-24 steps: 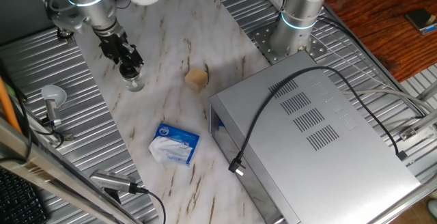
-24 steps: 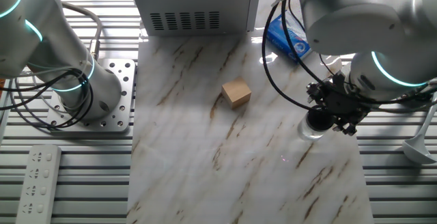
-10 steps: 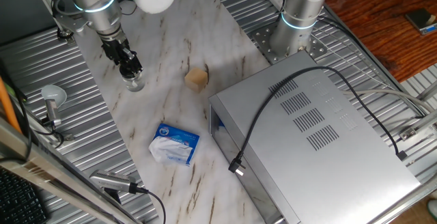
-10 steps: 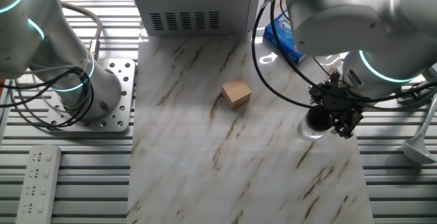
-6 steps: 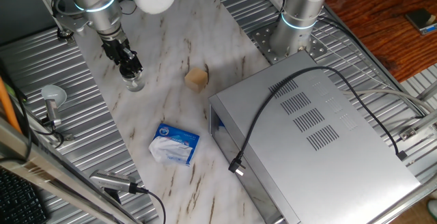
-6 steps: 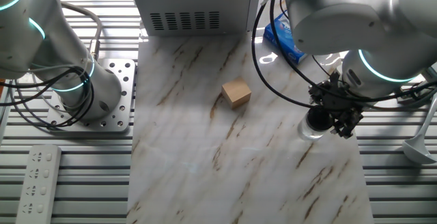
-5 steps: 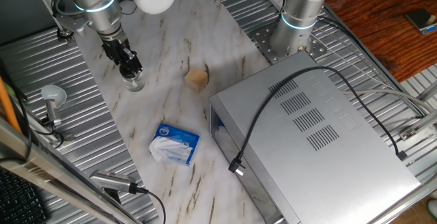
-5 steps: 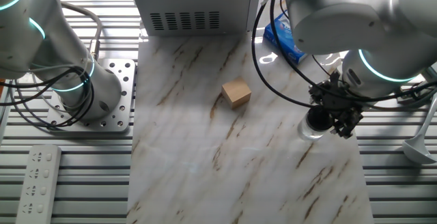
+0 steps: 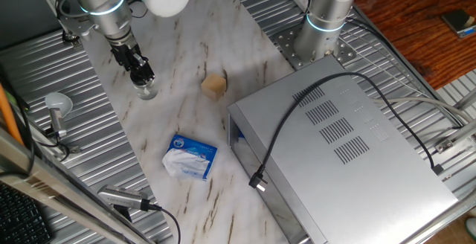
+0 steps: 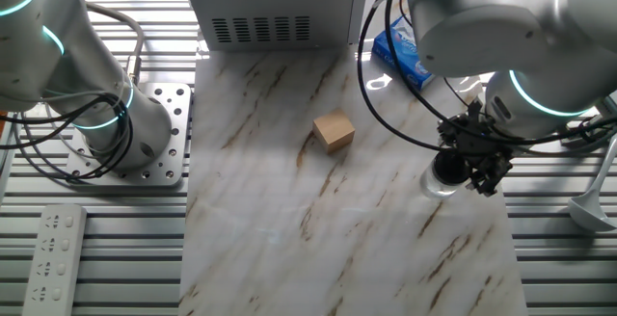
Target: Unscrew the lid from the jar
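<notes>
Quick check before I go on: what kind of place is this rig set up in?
Most likely a robotics lab bench. A marble-patterned tabletop sits among ribbed metal rails, a second arm's base is bolted on, and a grey equipment box stands beside the work area.

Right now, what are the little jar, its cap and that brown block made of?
The jar looks like clear glass: you can see the table through it and it glints. The lid looks like black plastic, though the gripper mostly covers it. The tan cube looks like matte wood or cardboard; it is hard to tell which.
</notes>
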`<action>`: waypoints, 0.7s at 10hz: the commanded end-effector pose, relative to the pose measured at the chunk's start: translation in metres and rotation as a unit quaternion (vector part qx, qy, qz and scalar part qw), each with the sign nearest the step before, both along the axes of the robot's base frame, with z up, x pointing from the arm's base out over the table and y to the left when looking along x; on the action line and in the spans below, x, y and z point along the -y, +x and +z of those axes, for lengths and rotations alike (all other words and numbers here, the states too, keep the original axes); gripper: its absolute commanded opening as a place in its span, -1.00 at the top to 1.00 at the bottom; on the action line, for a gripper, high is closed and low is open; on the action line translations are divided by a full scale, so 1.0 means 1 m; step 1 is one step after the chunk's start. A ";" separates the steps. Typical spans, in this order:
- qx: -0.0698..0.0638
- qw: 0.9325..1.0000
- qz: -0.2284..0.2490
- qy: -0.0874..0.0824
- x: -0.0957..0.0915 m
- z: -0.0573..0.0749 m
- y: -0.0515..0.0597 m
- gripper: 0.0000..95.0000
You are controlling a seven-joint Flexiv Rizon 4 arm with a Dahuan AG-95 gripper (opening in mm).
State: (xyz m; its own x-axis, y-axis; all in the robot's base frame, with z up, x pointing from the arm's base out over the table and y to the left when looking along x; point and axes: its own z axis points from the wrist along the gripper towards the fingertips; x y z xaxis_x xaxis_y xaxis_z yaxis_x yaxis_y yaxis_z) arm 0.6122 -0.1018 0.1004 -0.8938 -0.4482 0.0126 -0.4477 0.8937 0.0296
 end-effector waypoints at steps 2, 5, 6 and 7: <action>0.000 1.000 0.000 -0.001 0.000 0.000 -0.001 -0.20; 0.000 1.000 0.000 -0.002 0.000 0.000 -0.001 -0.20; 0.000 1.000 0.000 -0.002 0.000 0.000 -0.001 -0.20; 0.000 1.000 0.000 -0.002 0.000 0.000 -0.001 -0.20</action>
